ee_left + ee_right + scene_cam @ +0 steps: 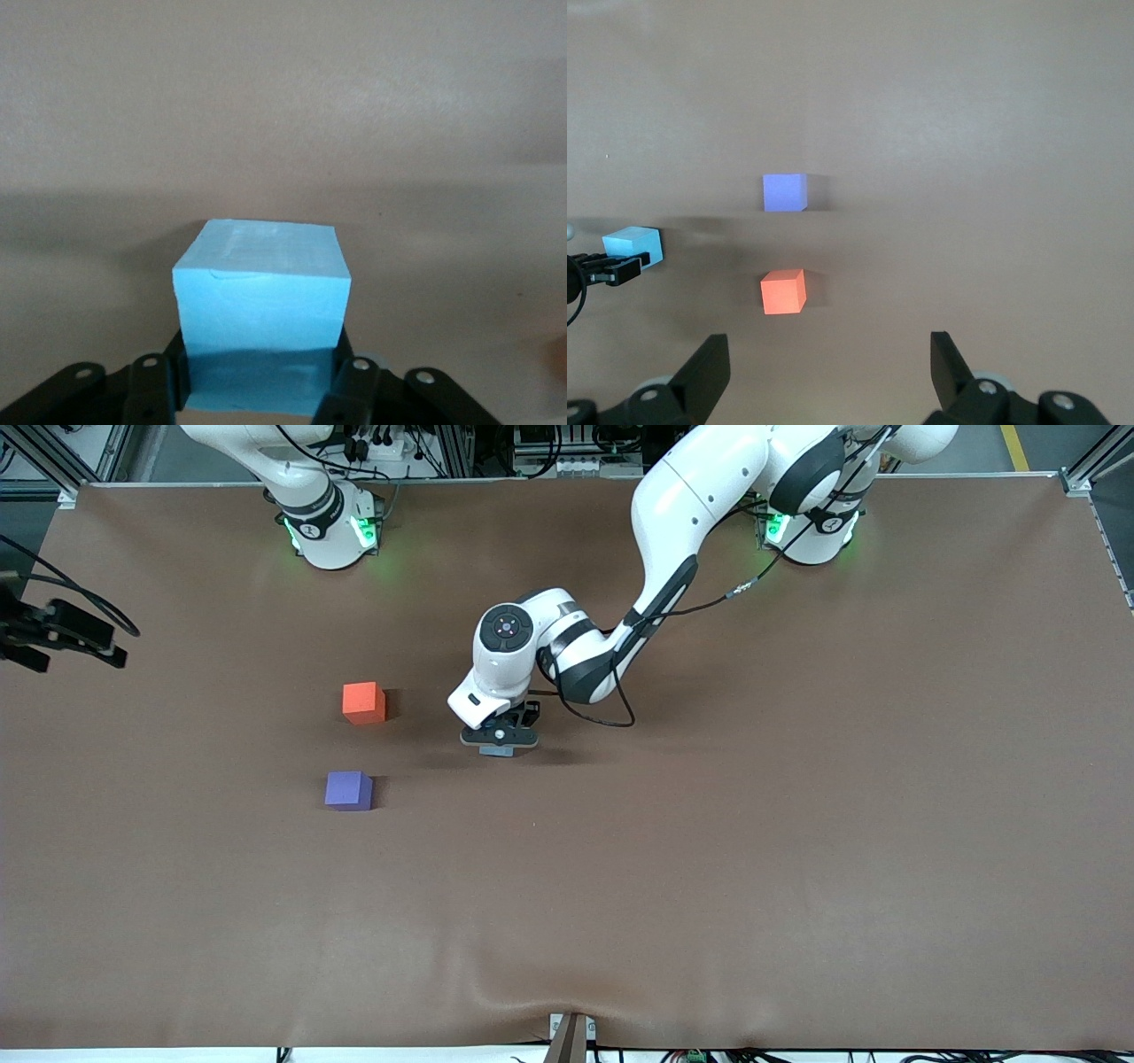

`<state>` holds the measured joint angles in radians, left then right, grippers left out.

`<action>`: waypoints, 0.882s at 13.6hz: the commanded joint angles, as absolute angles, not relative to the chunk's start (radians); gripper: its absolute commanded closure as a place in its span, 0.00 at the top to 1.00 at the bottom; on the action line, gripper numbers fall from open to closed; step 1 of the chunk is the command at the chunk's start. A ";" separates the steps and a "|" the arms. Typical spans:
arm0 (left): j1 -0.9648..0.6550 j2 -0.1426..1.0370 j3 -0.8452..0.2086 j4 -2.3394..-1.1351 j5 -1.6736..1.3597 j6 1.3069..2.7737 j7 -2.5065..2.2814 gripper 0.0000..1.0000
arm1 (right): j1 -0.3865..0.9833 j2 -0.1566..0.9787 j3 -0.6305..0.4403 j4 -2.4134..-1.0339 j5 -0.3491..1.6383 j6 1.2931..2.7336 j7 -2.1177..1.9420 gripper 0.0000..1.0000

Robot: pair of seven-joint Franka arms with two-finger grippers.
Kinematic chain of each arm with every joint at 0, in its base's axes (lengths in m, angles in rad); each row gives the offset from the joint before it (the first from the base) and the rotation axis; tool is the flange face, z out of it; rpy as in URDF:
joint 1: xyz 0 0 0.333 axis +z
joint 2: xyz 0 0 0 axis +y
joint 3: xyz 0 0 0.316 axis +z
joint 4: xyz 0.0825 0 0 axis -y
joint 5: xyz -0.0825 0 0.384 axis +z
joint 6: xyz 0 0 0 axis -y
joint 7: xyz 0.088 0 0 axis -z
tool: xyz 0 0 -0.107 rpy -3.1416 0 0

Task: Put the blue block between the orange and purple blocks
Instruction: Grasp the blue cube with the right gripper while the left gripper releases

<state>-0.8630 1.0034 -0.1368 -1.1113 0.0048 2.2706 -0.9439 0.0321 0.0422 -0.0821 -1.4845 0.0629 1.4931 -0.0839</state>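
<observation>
Blocks: three small cubes in all, one blue, one orange, one purple.
Blue block [260, 297]: held between the left gripper's fingers, its faces square to them; in the front view only a sliver of it shows under the hand. In the right wrist view it sits low over the table, though whether it touches the cloth I cannot tell.
Orange block [364, 702]: one, flat on the table, toward the right arm's end, farther from the front camera than the purple one.
Purple block [348, 790]: one, flat on the table, nearer to the front camera than the orange block, with a bare gap between the two.
Left gripper [499, 737]: low over the middle of the table, well apart from both resting cubes, toward the left arm's end from them. Its two fingers [159, 382] are closed against opposite sides of the blue block.
Right gripper [830, 367]: raised high, looking down on all three cubes; its two fingers stand wide apart and hold nothing. This arm is moving.
Table [753, 850]: one brown cloth-covered surface.
</observation>
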 commanded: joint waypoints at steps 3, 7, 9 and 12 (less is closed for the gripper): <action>-0.865 0.858 -0.081 -1.095 0.000 2.057 -0.959 1.00 | 0.145 0.142 -0.086 -1.471 0.078 1.567 -0.064 1.00; -0.746 0.603 -0.057 -1.109 0.002 1.690 -0.947 1.00 | 0.230 0.265 -0.084 -1.471 0.152 1.663 -0.064 1.00; -0.643 0.513 -0.057 -1.109 0.002 1.574 -0.899 1.00 | 0.244 0.314 -0.084 -1.471 0.227 1.663 -0.064 1.00; -0.470 0.408 -0.057 -1.120 0.029 1.427 -0.582 1.00 | 0.293 0.412 -0.086 -1.471 0.290 1.701 -0.066 1.00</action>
